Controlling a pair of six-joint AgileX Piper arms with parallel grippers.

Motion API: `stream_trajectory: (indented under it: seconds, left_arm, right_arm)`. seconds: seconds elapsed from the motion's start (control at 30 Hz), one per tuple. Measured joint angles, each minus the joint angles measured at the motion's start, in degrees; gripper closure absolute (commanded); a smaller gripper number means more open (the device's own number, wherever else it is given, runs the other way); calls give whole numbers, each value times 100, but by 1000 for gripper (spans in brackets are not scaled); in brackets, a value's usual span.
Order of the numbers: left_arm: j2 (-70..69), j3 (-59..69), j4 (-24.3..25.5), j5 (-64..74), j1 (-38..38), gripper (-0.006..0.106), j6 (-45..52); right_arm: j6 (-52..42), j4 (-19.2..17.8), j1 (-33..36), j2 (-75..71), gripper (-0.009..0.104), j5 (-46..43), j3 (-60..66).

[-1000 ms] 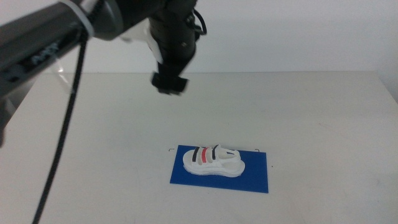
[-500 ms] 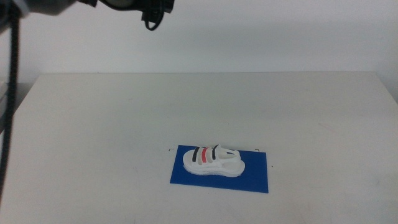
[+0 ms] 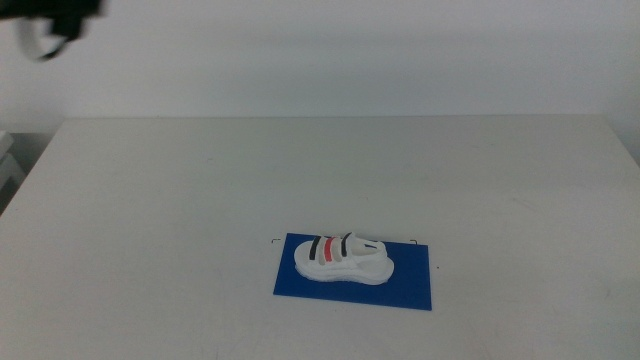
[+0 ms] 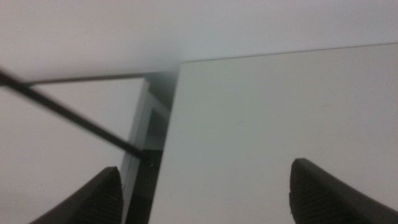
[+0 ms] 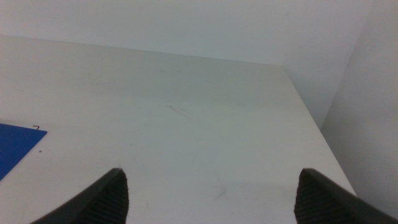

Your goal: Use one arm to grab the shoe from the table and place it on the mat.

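Parking the arm clear

Shoe (image 3: 343, 260) sat flat on the mat (image 3: 410, 290), near the desk (image 3: 200, 180) front. My left gripper (image 4: 205, 190) was spread wide and empty at the desk's far-left corner; right gripper (image 5: 208, 193) wide too, waiting. I'd retreat high, away from the shoe.

One shoe (image 3: 342, 259) sits on one blue mat (image 3: 410, 287), and both lie on a single white worktop (image 3: 200, 190). The shoe carries three straps: two black and one red. One arm (image 3: 55, 18) shows at the upper corner. Two hands appear, left hand (image 4: 205, 186) and right hand (image 5: 211, 193), each with two jaws.
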Motion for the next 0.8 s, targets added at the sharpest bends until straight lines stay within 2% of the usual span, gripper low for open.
stream_trajectory:
  seconds: [0.2, 0.37, 0.5, 0.8]
  left_arm:
    - [-1762, 2487, -583, -2140, 1602, 10, -5]
    - [-3214, 4283, -903, -3533, 2515, 10, -22]
    - [-4198, 5222, -1079, -3867, 2645, 10, -28]
    - [-6002, 6878, -1844, -4515, 2645, 10, 11]
  right_arm:
    - [0, 0, 0, 0, 17, 0, 0]
    - [0, 0, 0, 0, 17, 0, 0]
    - [0, 0, 0, 0, 17, 0, 0]
    - [0, 0, 0, 0, 17, 0, 0]
